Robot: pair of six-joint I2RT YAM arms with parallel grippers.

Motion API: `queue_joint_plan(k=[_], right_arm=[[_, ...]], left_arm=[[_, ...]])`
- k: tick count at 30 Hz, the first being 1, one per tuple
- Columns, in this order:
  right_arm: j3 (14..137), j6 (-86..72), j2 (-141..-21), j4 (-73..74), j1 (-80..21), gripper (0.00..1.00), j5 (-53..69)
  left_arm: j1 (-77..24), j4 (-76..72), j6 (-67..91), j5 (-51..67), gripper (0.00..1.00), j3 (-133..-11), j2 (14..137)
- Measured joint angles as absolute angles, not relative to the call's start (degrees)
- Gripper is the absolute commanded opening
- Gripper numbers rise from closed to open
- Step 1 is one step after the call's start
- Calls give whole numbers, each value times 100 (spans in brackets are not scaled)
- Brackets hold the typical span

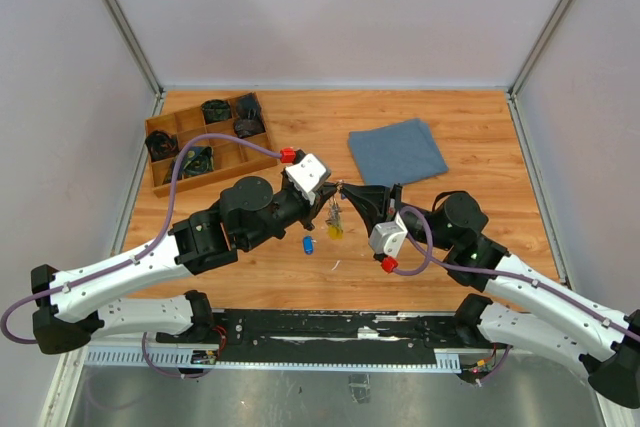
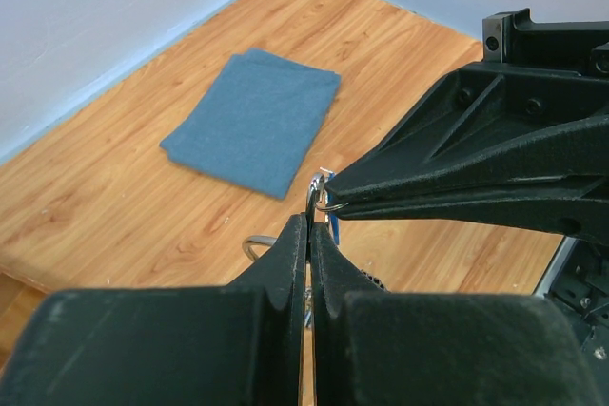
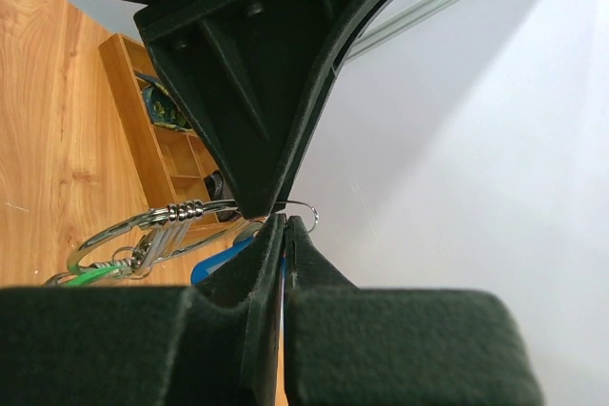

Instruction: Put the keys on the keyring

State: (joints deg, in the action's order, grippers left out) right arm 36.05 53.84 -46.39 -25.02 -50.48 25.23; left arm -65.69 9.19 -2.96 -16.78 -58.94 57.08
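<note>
My left gripper (image 1: 328, 195) is shut on the thin silver keyring (image 1: 334, 209), held above the table with several keys hanging from it, a yellow head lowest. In the left wrist view the wire (image 2: 312, 192) rises from between my shut fingers (image 2: 291, 244). My right gripper (image 1: 348, 190) meets it tip to tip and is shut on a blue-headed key (image 3: 225, 263), whose small loop (image 3: 306, 210) pokes out at the tips. The keyring's coiled part (image 3: 186, 210) and a green head (image 3: 88, 277) show in the right wrist view. A second blue-headed key (image 1: 308, 245) lies on the table below.
A folded blue cloth (image 1: 397, 150) lies at the back right; it also shows in the left wrist view (image 2: 255, 121). A wooden compartment tray (image 1: 185, 110) with dark items stands at the back left. White walls enclose the wooden table (image 1: 480, 147).
</note>
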Motion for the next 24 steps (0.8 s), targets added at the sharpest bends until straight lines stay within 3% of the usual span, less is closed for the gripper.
queue_joint_plan(k=[24], right_arm=[[3684, 5588, -4445, -2095, -5050, 1, 2526]], left_arm=[[-6569, 913, -261, -1529, 1, -5894, 5680]])
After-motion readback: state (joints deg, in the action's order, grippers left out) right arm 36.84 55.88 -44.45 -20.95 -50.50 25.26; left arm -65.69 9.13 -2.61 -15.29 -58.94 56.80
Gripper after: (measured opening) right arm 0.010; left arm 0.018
